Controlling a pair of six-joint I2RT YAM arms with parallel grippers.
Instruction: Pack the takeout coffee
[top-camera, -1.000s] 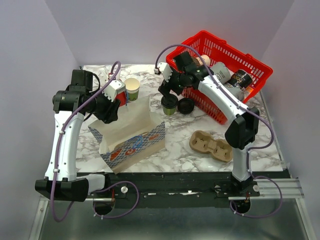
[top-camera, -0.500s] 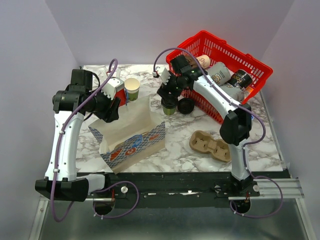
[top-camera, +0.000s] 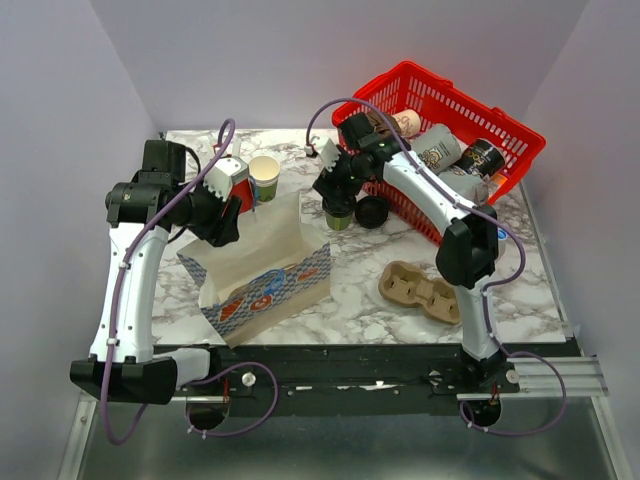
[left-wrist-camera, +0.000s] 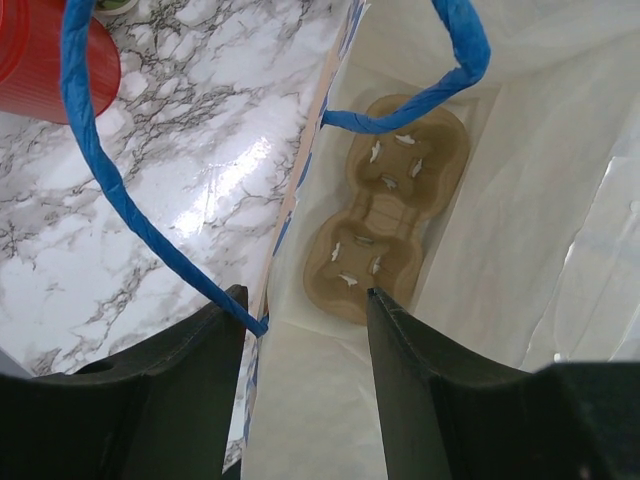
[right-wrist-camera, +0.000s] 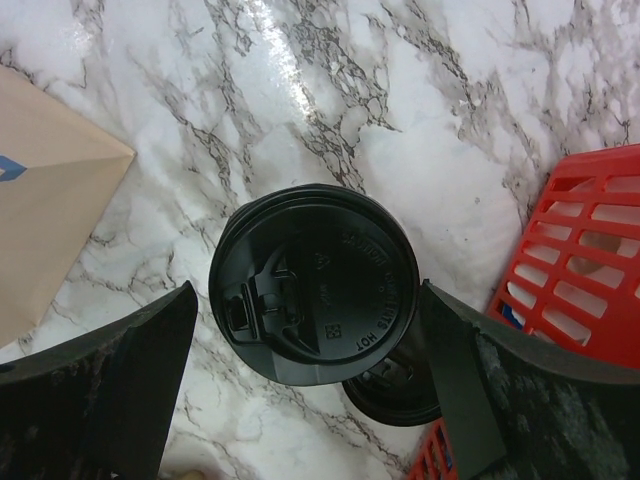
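— Where is the takeout coffee (right-wrist-camera: 313, 283)?
— Upright on the table (top-camera: 350, 290), toward the far edge and about midway along it, just beside the red basket (top-camera: 500, 185). A loose black lid (right-wrist-camera: 395, 385) lies next to it.
— And the right end effector (right-wrist-camera: 308, 300)?
— Released, with a finger on either side of the cup's lid. Contact can't be told.
— The left end effector (left-wrist-camera: 302, 300)?
— Also released, straddling the rim of the paper bag (left-wrist-camera: 520, 200). A cup carrier (left-wrist-camera: 388, 205) lies inside.

On the black lid (right-wrist-camera: 313, 283) of the takeout coffee (top-camera: 339, 215) you can make out raised lettering curving along the rim, only "HOT" reading with any certainty, beside a small triangle mark, while the print on the paper bag (top-camera: 262, 285) is too small to read.
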